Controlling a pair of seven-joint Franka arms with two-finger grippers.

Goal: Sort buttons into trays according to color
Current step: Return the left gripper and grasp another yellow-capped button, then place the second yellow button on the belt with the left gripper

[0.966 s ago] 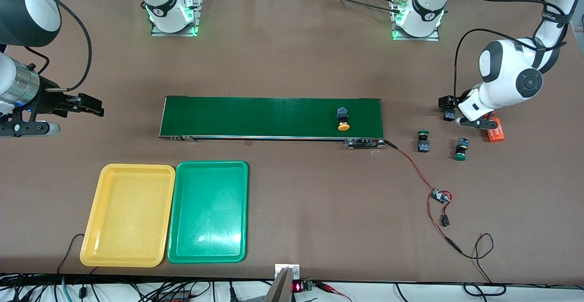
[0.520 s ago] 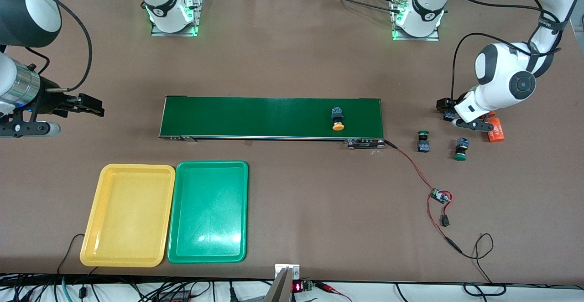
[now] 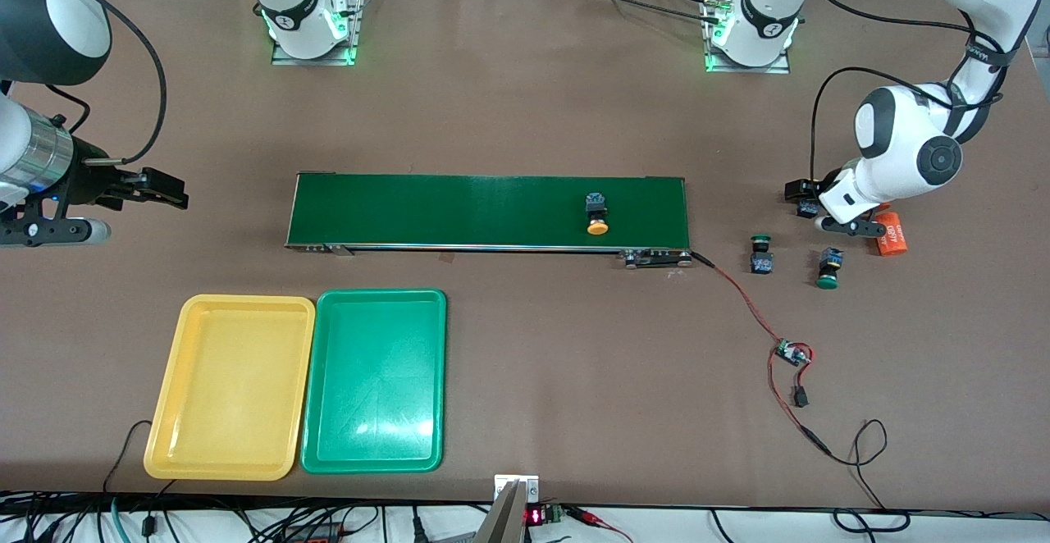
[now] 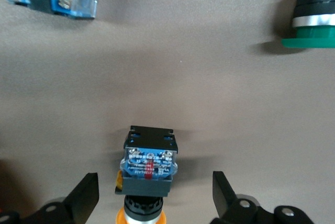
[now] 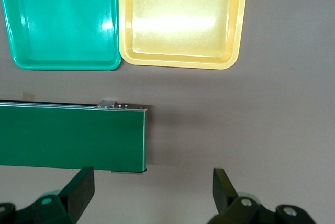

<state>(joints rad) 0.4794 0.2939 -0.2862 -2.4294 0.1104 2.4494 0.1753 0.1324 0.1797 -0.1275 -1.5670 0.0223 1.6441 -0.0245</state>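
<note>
Straddling a yellow-capped push-button switch (image 4: 148,167), the left gripper (image 4: 155,199) hangs with jaws spread, not yet touching it, at mid-right of the front view. Another yellow-capped switch (image 3: 596,214) rides the dark-green conveyor belt (image 3: 459,211). Two green-capped switches (image 3: 761,253) (image 3: 829,268) lie nearby. The yellow plastic tray (image 3: 231,387) and green plastic tray (image 3: 376,381) hold nothing; sorting is unstarted. The right gripper (image 5: 152,192) waits, released.

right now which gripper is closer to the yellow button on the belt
Left. The left gripper is low past the conveyor belt end nearest that button; the right gripper waits off the other end.
</note>
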